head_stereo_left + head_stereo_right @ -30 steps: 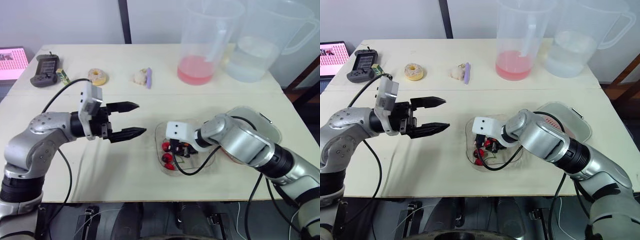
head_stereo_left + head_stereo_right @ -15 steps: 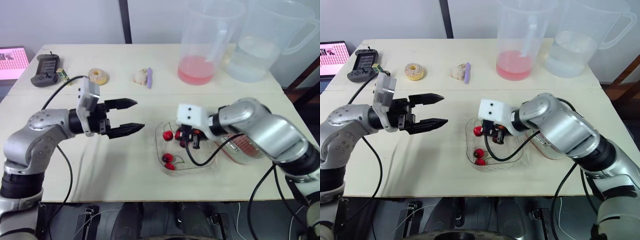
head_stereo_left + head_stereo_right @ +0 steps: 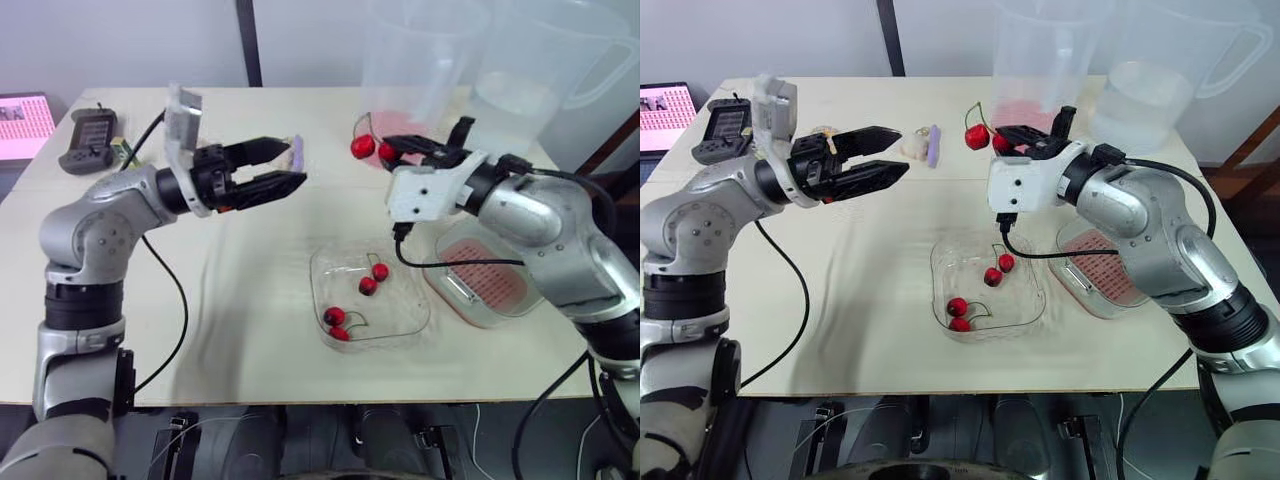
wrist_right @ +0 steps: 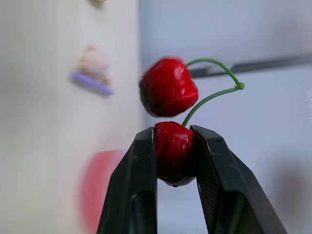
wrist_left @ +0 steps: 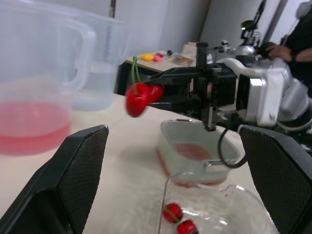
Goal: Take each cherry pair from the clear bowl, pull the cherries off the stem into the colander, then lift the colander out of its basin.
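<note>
Two cherries of one cherry pair (image 4: pixel 168 90) share a stem; my right gripper (image 4: pixel 174 146) clamps one, raised above the table (image 3: pixel 250 290). My left gripper (image 3: pixel 298 162) gapes wide, facing it.

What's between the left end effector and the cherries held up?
Nothing: only open air separates left end effector and cherry pair, seen in the left wrist view.

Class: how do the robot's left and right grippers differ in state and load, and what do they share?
The left gripper is open; the right gripper is shut. The left gripper holds nothing; the right gripper clamps one cherry of a cherry pair, the other free on the stem. Both have black fingers and face each other.
</note>
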